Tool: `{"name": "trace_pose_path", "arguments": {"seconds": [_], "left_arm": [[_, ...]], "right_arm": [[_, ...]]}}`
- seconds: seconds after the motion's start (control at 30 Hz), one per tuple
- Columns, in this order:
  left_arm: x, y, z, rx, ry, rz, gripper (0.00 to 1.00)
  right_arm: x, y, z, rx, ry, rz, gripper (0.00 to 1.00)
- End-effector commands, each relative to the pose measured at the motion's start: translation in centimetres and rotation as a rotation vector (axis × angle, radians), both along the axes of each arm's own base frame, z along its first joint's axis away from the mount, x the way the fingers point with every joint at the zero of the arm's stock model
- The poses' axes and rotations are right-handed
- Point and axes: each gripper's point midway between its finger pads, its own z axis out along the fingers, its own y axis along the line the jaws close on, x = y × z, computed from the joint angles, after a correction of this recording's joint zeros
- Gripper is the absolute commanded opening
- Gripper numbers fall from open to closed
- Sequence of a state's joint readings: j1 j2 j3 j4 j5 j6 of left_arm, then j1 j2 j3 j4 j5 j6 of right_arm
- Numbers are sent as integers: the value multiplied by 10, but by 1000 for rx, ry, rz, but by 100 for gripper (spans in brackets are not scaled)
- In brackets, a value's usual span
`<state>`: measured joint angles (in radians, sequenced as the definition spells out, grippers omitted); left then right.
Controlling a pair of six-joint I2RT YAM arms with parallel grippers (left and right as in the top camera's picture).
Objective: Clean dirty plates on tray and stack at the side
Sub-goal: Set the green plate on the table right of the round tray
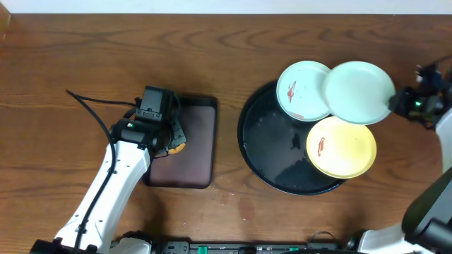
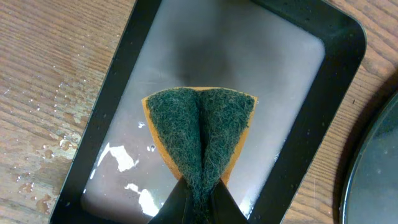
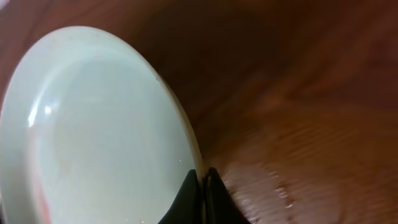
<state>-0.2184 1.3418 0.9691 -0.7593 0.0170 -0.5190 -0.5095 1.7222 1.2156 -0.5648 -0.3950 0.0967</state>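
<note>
Over wooden table [image 1: 212,42], right claw [image 3: 203,186] holds plate [image 1: 357,90] face-up.

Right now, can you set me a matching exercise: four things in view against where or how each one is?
Things:
1 sponge
2 yellow plate
3 overhanging pale plate
4 rectangular tray

States:
A rim pinched by right gripper
B wet inside
C folded in left gripper
D lying on round black tray, red smear

Pairs: 1-C, 2-D, 3-A, 4-B
</note>
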Motion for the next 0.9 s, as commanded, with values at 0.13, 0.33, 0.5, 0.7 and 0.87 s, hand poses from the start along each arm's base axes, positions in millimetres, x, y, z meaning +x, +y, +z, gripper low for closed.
{"name": "trace_pose_path", "arguments": {"seconds": [0.13, 0.33, 0.5, 0.7, 0.87], "left_arm": [[-3, 3, -4, 13, 14, -8, 7], [-3, 3, -4, 13, 14, -8, 7], [-3, 3, -4, 13, 13, -8, 7], [0, 2, -3, 10, 0, -8, 8], [1, 2, -3, 10, -1, -8, 7]], "right_arm": [[5, -70, -5, 98, -78, -326, 1], [-12, -98, -20, -67, 36, -542, 1], [-7, -101, -40, -75, 59, -544, 1], [5, -78, -61, 60, 58, -460, 23], [41, -47, -1, 186, -168, -272, 54]]}}
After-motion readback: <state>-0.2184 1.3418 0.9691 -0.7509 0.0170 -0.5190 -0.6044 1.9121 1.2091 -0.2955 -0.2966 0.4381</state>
